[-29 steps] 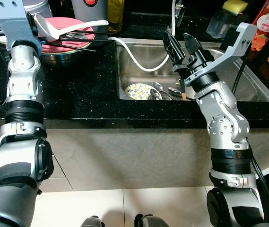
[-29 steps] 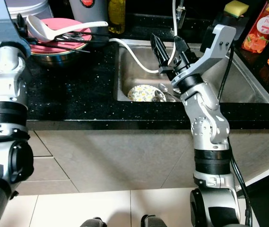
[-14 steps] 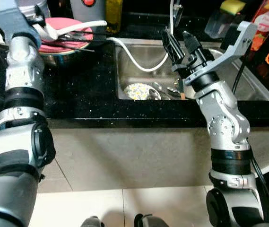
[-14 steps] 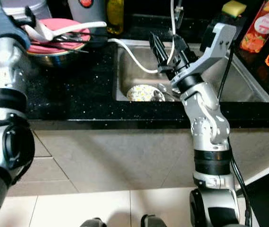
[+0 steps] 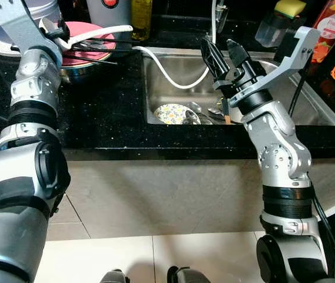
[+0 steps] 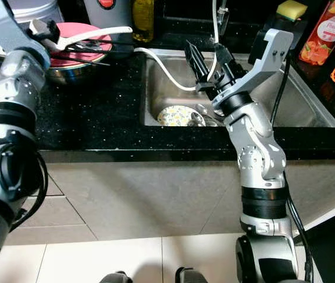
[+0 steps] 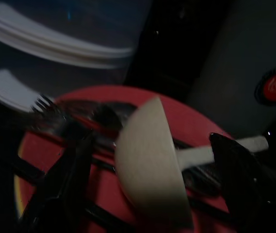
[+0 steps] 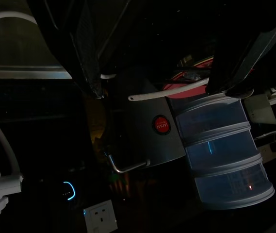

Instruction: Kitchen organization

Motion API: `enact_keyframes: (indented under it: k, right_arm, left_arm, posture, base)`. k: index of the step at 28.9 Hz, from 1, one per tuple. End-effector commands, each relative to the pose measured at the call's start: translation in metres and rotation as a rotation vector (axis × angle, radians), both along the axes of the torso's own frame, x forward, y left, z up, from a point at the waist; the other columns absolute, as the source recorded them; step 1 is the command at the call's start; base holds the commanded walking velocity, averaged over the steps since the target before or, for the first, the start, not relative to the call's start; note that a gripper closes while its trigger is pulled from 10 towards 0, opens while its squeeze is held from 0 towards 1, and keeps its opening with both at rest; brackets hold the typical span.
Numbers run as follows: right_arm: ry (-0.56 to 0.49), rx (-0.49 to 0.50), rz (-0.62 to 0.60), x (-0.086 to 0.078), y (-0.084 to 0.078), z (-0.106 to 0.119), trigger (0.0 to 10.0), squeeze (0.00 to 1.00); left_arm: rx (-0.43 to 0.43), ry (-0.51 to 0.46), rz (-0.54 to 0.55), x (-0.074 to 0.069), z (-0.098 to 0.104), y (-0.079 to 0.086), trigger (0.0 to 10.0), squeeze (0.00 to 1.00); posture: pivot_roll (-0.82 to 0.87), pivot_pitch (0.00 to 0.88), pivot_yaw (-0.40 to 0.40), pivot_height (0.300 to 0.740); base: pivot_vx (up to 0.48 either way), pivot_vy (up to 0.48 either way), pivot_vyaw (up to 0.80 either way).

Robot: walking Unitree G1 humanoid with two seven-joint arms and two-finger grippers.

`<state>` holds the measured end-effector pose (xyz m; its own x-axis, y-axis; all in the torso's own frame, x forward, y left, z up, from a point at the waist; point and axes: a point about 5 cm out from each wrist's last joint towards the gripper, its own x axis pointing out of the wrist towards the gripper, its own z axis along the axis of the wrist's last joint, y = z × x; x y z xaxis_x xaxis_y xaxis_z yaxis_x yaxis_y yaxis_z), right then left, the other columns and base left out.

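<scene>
We judge most is left: our left gripper [image 7: 147, 194] straddles the ladle [image 7: 150, 165] unclenched, our right gripper [image 5: 225, 54] hangs open over dishes [image 5: 178, 114] in the sink [image 5: 308, 103].

Black speckled counter [image 5: 96, 106] bears a steel bowl [image 5: 76, 69].

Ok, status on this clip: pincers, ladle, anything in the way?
Left pincer open, straddling white ladle on pink plate. Right pincer open, empty, above sink. Fork and black utensils crowd the ladle.

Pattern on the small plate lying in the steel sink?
Yellow floral print on the white plate; left eye view.
</scene>
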<state>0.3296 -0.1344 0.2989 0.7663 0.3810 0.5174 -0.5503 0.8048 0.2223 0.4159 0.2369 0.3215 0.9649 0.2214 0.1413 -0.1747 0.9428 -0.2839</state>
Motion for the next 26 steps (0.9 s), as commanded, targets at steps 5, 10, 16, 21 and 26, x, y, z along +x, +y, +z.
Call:
enact_keyframes:
  k: [5, 10, 16, 21, 26]
  right_arm:
    - [-0.002, 0.013, -0.001, -0.003, -0.002, 0.0, 10.0, 0.0]
    - [-0.001, 0.013, -0.004, -0.002, -0.002, 0.0, 10.0, 0.0]
    - [-0.002, 0.013, -0.006, -0.003, -0.003, 0.0, 10.0, 0.0]
    - [-0.007, 0.015, -0.011, -0.003, -0.004, 0.002, 10.0, 0.0]
    - [-0.004, 0.047, 0.032, -0.004, 0.002, 0.004, 10.0, 0.0]
  left_arm:
    - [-0.03, 0.012, -0.012, 0.0, 0.001, 0.003, 0.0, 0.0]
    - [-0.047, 0.011, -0.005, 0.0, 0.001, 0.006, 0.0, 0.0]
    - [0.071, -0.079, -0.022, -0.001, 0.013, -0.003, 10.0, 0.0]
    - [0.236, -0.238, -0.059, -0.009, 0.028, -0.026, 10.0, 0.0]
    - [0.24, -0.426, -0.163, -0.025, 0.052, -0.049, 10.0, 0.0]
  posture:
    - [0.08, 0.053, -0.052, 0.74]
    - [0.08, 0.053, -0.054, 0.74]
    - [0.08, 0.053, -0.056, 0.74]
    - [0.08, 0.054, -0.058, 0.74]
    - [0.09, 0.053, -0.064, 0.74]
  base:
    - [0.0, 0.0, 0.0]
    - [0.0, 0.0, 0.0]
    - [0.0, 0.0, 0.0]
    - [0.0, 0.0, 0.0]
    - [0.0, 0.0, 0.0]
